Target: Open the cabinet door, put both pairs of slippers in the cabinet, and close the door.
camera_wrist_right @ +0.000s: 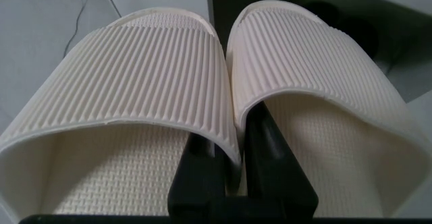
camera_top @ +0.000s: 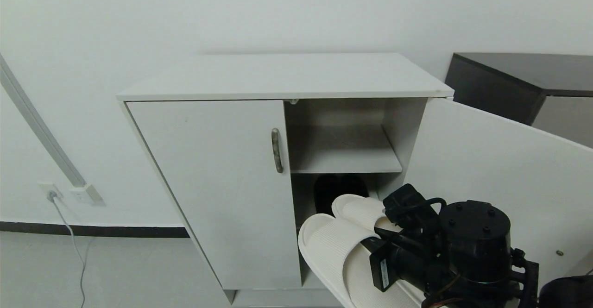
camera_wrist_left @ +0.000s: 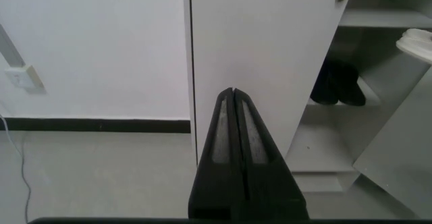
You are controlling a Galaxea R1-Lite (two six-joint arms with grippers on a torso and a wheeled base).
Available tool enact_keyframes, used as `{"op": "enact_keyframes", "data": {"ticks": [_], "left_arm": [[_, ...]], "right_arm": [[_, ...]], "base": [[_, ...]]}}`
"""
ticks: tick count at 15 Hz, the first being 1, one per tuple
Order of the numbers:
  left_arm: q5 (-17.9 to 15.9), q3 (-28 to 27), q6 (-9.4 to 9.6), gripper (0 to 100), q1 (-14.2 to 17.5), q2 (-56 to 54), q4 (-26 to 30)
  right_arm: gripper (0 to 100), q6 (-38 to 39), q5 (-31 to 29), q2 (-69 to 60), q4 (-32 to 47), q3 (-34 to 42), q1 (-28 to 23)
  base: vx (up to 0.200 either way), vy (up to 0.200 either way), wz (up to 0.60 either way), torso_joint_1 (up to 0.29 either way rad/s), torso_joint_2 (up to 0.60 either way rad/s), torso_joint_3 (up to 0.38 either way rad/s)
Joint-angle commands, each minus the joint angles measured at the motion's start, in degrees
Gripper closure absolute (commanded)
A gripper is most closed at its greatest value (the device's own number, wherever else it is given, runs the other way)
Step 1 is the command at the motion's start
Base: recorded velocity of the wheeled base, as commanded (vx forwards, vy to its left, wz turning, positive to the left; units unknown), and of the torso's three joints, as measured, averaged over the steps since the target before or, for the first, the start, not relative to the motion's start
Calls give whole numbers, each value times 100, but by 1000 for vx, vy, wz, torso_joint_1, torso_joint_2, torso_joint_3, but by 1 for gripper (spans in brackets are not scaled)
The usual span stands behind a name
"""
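White slippers [camera_top: 343, 248] are clamped as a pair in the right tool [camera_wrist_right: 239, 158]. Its fingers close on the two adjoining inner walls, so one grasp carries both. Right arm is extended low with the toes leading toward 11 o'clock, aimed at the lower compartment of the cabinet [camera_top: 278, 76]. Black slippers [camera_top: 340, 190] already lie there, at 12 o'clock of the toes, beneath the shelf [camera_top: 343, 160]. Right door [camera_top: 500, 169] stands open at 3 o'clock; left door [camera_top: 213, 183] is closed. Left tool [camera_wrist_left: 233, 136] is fully closed and empty, facing the left door.
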Motion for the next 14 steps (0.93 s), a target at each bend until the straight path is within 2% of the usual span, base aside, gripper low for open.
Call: {"op": "enact_keyframes", "data": {"ticks": [1, 8, 14], "left_arm": [[4, 0, 4, 100, 1, -2, -1], [4, 0, 4, 100, 1, -2, -1], [4, 0, 4, 100, 1, 7, -1]], "right_arm": [[100, -1, -2, 31, -7, -2, -2], [100, -1, -2, 31, -15, 24, 6], [100, -1, -11, 75, -15, 42, 15]], "base": [[0, 0, 0, -105, 461, 349], [0, 0, 0, -49, 432, 376], [0, 0, 0, 0, 64, 59]]}}
